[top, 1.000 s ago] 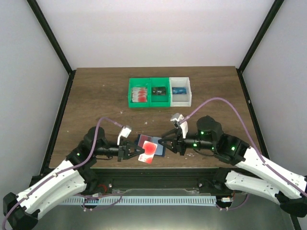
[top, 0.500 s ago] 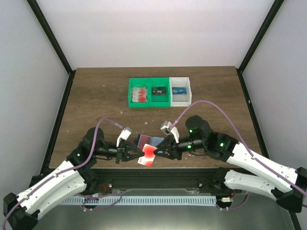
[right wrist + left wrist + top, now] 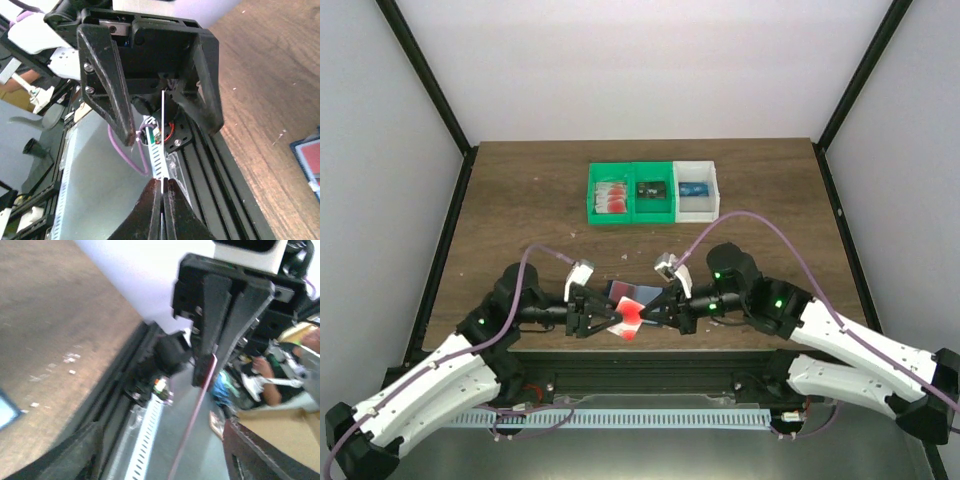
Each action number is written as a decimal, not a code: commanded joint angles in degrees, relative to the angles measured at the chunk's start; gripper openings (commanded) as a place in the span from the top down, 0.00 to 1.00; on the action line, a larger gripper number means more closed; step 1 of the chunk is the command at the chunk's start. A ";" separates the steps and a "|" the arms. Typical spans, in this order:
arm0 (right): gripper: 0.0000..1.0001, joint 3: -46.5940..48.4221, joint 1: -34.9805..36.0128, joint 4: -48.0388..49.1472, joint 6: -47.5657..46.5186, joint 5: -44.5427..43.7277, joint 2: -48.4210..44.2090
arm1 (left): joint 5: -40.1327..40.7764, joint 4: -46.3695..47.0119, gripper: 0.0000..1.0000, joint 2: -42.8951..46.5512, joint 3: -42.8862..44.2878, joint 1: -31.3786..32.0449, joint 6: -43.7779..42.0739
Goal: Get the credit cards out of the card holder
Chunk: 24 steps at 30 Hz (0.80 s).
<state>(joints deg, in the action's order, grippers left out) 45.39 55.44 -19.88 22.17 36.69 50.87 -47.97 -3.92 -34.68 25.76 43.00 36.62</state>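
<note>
**A:** Where is the credit card (image 3: 628, 318)?

**B:** In the air over the near edge of the table (image 3: 520, 200), between the two grippers. It is red and white and sits at a tilt.

**A:** Which gripper has it?

**B:** The right gripper (image 3: 643, 316). Its fingers are pinched tight on one end of the card. In the right wrist view the card is edge-on, a thin pale line running out from between the fingertips. The left gripper (image 3: 605, 322) faces it from the other side with its jaws spread. One finger stands on each side of the card's far end, with a gap both ways, so it grasps nothing.

**A:** And the card holder (image 3: 632, 292)?

**B:** It lies flat on the wood just behind the lifted card, between the two wrists, and its border is navy.

**A:** What is farther out?

**B:** Toward the back is a green bin (image 3: 631, 218) with two compartments. The left compartment holds red-and-white cards (image 3: 611, 196) and the right one a dark card (image 3: 652, 189). A white bin (image 3: 698, 212) touches its right side and holds a blue card (image 3: 695, 188).
</note>
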 commanded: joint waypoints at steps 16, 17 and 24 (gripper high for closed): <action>0.99 -2.16 -12.40 26.87 18.96 -22.00 11.66 | 57.36 -23.34 0.00 16.08 13.48 -0.35 -6.63; 0.99 -1.61 -12.97 28.77 19.74 -22.17 14.02 | 57.99 -23.28 0.00 17.10 12.89 -0.37 -6.85; 1.00 6.49 -14.43 37.67 25.91 -27.68 32.73 | 60.50 -21.64 0.00 21.99 10.57 -0.30 -8.08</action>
<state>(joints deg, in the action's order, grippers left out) 45.52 41.65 9.08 43.24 13.56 76.16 8.93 -25.89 -14.22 36.86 42.87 30.17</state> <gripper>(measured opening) 0.017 0.997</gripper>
